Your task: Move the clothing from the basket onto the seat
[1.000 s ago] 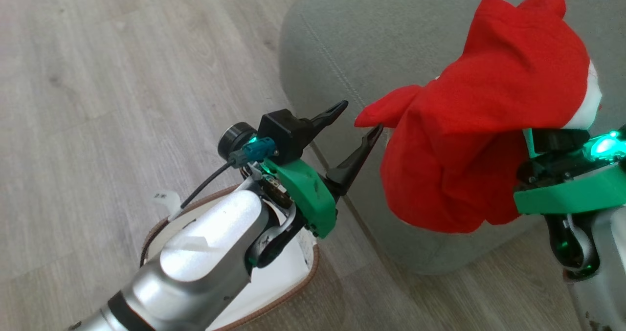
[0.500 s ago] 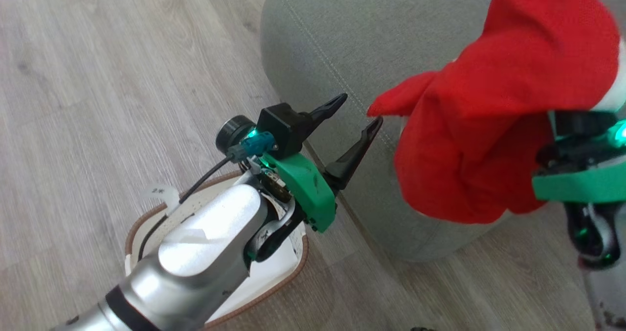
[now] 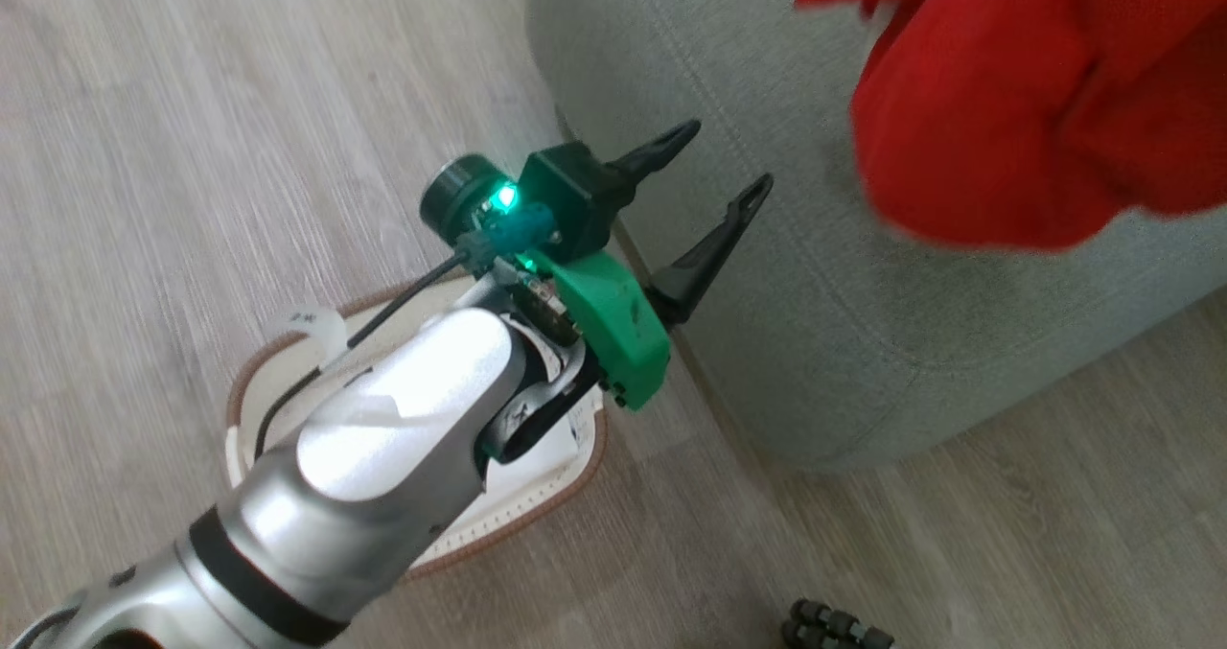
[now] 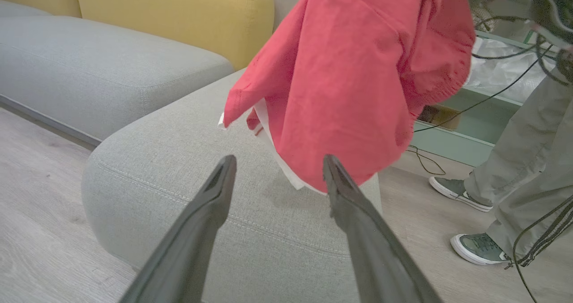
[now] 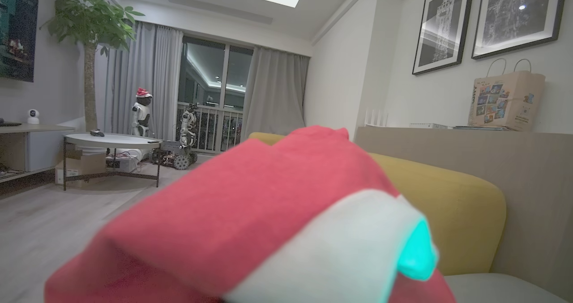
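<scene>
Basket (image 3: 548, 492) mostly hidden under left forearm (image 3: 383, 457); clothing (image 3: 1007, 103) blurred, cut off at edge (top, right).

The clothing (image 3: 1007, 103) hangs above the seat (image 3: 767, 342). The basket (image 3: 537, 515) stands on the floor (image 3: 192, 150) just left of the seat.

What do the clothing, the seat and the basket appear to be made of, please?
The clothing looks like soft matte red cloth: it drapes in loose folds, with white trim. The seat seems upholstered in grey-green textured fabric, with a stitched seam. The basket is probably smooth cream plastic with small holes and a brown woven-look rim.
</scene>
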